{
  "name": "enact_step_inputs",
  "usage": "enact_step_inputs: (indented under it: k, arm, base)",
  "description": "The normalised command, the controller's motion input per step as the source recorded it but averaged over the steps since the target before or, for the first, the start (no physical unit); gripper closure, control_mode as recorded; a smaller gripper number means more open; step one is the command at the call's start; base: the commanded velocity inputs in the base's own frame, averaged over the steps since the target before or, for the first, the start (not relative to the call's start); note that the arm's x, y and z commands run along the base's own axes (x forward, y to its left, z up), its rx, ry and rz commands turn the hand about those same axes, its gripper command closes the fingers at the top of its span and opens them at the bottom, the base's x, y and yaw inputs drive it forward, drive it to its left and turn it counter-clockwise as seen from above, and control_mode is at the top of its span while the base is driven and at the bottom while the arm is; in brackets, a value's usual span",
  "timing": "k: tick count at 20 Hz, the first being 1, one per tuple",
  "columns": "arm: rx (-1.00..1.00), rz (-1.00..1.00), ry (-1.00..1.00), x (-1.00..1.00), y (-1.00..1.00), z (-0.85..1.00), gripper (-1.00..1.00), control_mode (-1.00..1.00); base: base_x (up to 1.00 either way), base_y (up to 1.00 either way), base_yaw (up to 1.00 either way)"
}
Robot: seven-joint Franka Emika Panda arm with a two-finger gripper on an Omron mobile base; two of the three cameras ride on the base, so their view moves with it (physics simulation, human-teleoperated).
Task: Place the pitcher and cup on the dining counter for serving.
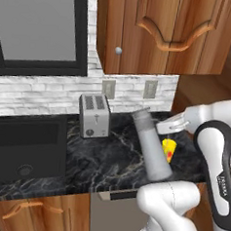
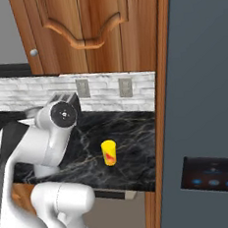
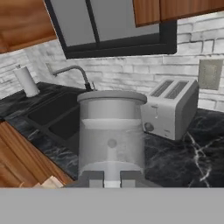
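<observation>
Hand view, bottom middle: the gripper (image 3: pixel 111 178) is clamped on the pitcher (image 3: pixel 111 133), w/ the pitcher's bottom cut off. In the left base view the pitcher (image 1: pixel 152 145) tilts in the middle right, lifted over the kitchen countertop (image 1: pixel 109 156), hiding part of the yellow cup (image 1: pixel 169 149). Right base view, center: cup (image 2: pixel 109 152) stands alone. Further back, the toaster (image 1: pixel 94 116), then the sink (image 1: pixel 27 148) at left.

A black, white-veined marble bench (image 1: pixel 109 158) runs beneath brown wooden wall cabinets (image 1: pixel 162 33). Behind it is a white brick wall (image 1: pixel 36 95) with 2 outlets (image 1: pixel 108 88) and a dark-framed window (image 1: pixel 40 29). A black sink (image 1: pixel 25 148) sits left of a silver toaster (image 1: pixel 94 115).
</observation>
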Motion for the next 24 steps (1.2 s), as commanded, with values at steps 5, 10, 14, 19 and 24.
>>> enact_step_inputs:
  k: [5,10,14,19,24]
  arm:
    - [0.08,0.0,-0.01,0.0,0.0,0.0,1.0,-1.0]
    - [0.04,0.0,-0.03,0.0,0.0,0.0,1.0,-1.0]
    - [0.11,0.0,-0.1,-0.08,0.0,0.0,1.0,-1.0]
    - [0.06,0.0,-0.03,-0.02,0.0,0.0,1.0,-1.0]
    - [0.0,0.0,0.0,0.0,0.0,0.0,1.0,1.0]
  base:
    - [0.0,0.0,0.0]
    - [0.0,0.0,0.0]
    - [0.0,0.0,0.0]
    - [0.0,0.0,0.0]
    - [-0.1,0.0,0.02]
